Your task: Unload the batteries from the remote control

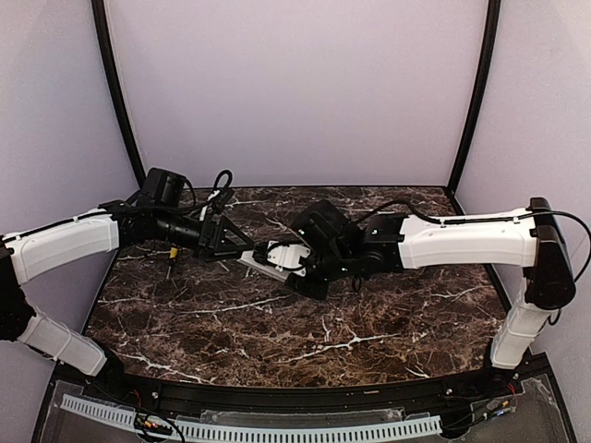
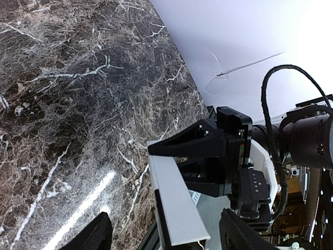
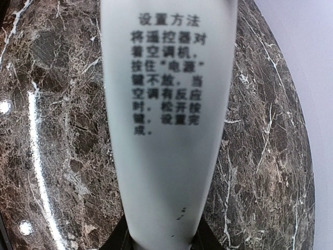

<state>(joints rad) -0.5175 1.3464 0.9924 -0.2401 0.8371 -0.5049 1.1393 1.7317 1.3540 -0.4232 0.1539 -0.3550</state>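
The glossy counter (image 1: 277,351), dark stone with white veins, is lying nearest. Above its middle, the right hand (image 1: 300,263) is clamping the remote control (image 1: 263,261), a slim, smooth white bar with printed text on one face. The left hand (image 1: 238,247) is standing with fingers apart around its free end. No batteries are showing, so I judge the unloading is not yet done.

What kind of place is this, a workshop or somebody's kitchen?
Most likely a robot test booth, not a home: plain lilac walls enclose one dark marble table, bare but for robot arms and a small yellow-handled tool, the right gripper holding a white remote control.
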